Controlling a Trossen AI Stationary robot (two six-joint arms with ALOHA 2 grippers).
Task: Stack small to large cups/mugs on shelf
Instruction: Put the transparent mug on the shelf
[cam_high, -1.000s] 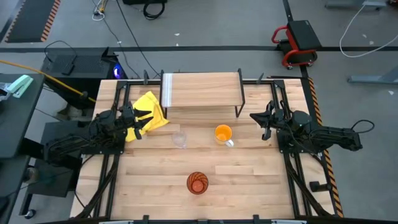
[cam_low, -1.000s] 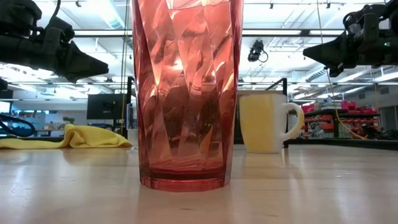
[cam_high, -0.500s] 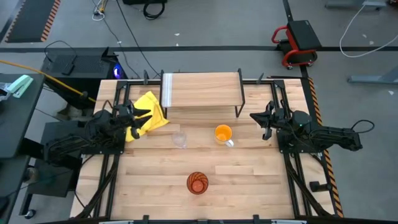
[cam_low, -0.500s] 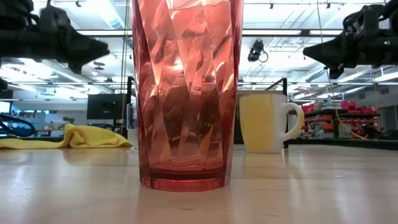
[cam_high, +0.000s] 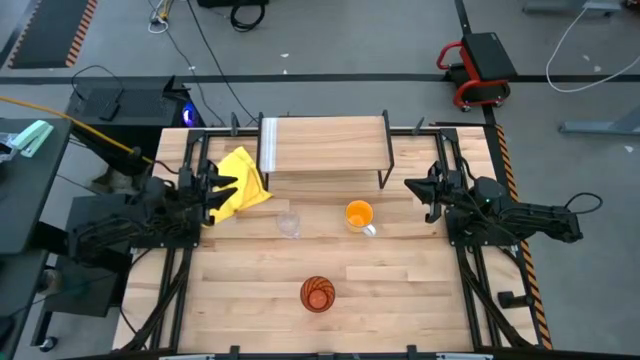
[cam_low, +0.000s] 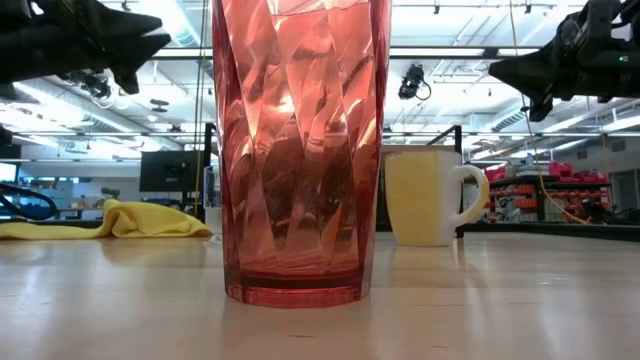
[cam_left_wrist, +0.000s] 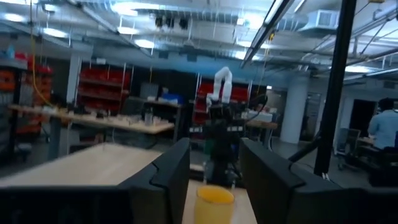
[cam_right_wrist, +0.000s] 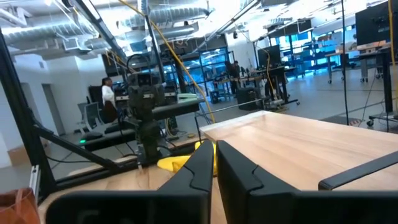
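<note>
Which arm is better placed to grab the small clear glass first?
Left, probably. The left gripper is nearer the clear glass; the right gripper lies beyond the orange mug.

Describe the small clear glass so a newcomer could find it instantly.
Start at the shelf along the table's far edge. In front of it stand two vessels: the orange mug and, on its left, the small clear glass. It alone is colourless and has no handle.

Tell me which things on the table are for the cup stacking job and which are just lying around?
For the job:
- small clear glass
- orange mug
- tall red tumbler
- shelf

Just lying around:
- yellow cloth, beside the left claw
</note>
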